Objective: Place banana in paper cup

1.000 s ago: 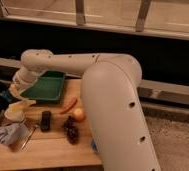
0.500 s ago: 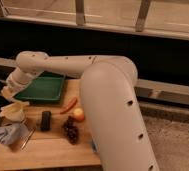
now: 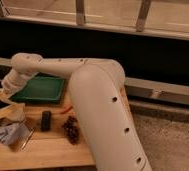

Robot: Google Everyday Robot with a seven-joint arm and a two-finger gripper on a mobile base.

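The pale yellow, elongated finger (image 3: 3,96) is located at the left edge of the frame, at the end of the gripper (image 3: 6,90). Its long axis is seen running roughly across the frame, slightly tilted. Which way the banana's dark tip points cannot be told. Directly below it, the short, wide white paper cup (image 3: 11,113) is seen on the light wooden table (image 3: 53,152). Whether banana and cup touch cannot be told.

The gripper is positioned at centre left, above the cup. Its state, spread or pressed together, cannot be told. The white arm (image 3: 95,95) is extended from the lower right of the frame to the gripper.

Right of the gripper, a flat green rectangular tray (image 3: 40,90) is placed. Below it lie a small black rectangular block (image 3: 46,120), an orange carrot (image 3: 65,109) partly hidden by the arm, and a dark bunch of grapes (image 3: 71,130). A crumpled blue-grey cloth (image 3: 10,134) lies at lower left.
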